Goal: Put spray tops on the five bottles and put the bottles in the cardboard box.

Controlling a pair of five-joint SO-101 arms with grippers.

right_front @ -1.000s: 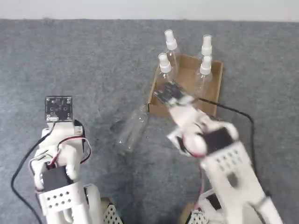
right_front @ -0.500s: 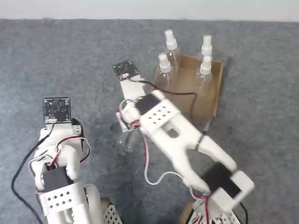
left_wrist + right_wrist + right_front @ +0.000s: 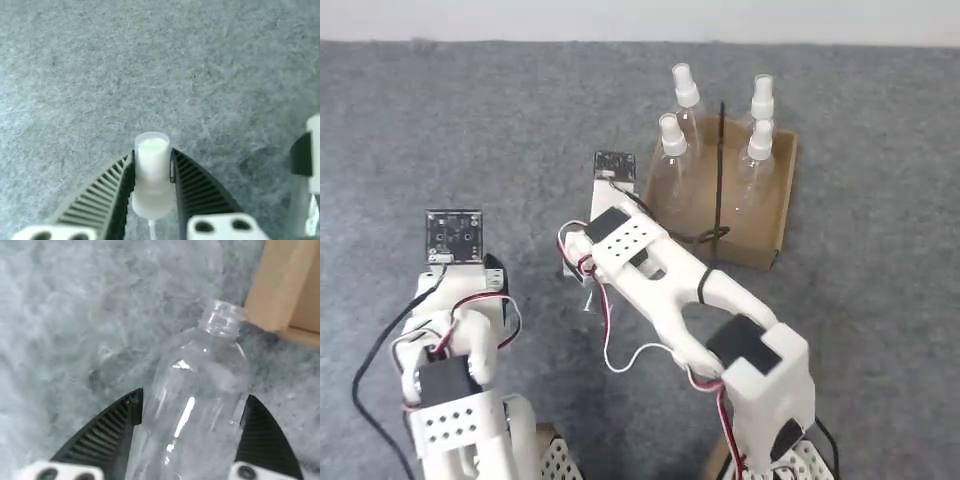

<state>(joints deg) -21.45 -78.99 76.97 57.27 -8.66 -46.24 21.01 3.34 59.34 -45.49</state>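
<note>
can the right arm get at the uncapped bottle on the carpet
Likely yes: the right gripper hangs open astride the bottle, nothing in between, and the cardboard box lies by its neck.

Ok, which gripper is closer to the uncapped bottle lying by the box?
Right. The right gripper has open fingers either side of the bottle; the left gripper sits well apart, shut on a spray top.

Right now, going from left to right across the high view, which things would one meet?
Left arm, right arm's wrist camera board, left pair of capped bottles, black cable, right pair of capped bottles, cardboard box's right wall.
</note>
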